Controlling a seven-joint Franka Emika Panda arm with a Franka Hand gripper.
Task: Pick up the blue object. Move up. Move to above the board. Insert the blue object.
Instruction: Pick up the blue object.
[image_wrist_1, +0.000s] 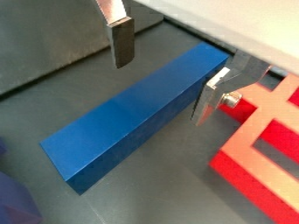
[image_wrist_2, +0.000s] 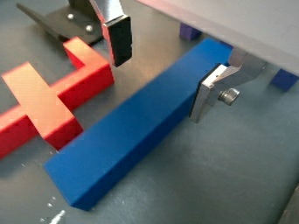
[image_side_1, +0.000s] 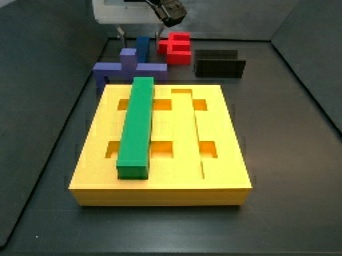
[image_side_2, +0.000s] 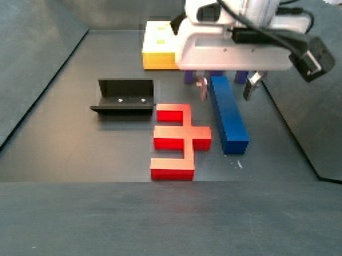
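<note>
The blue object (image_wrist_1: 128, 122) is a long deep-blue bar lying flat on the dark floor; it also shows in the other wrist view (image_wrist_2: 128, 131) and in a side view (image_side_2: 230, 112). My gripper (image_wrist_1: 163, 74) is open and hangs above the middle of the bar, low over it, as the other wrist view (image_wrist_2: 163, 68) and a side view (image_side_2: 225, 82) also show. Both fingers are still above the bar, one to each side; neither is against it. The yellow-orange board (image_side_1: 214, 160) carries a green bar (image_side_1: 136, 128) in one groove.
A red block (image_side_2: 175, 140) lies beside the blue bar, also seen in a wrist view (image_wrist_2: 52, 101). The fixture (image_side_2: 123, 97) stands beyond the red block. A purple-blue cross-shaped block (image_side_1: 130, 68) lies between the board and my gripper. Dark walls enclose the floor.
</note>
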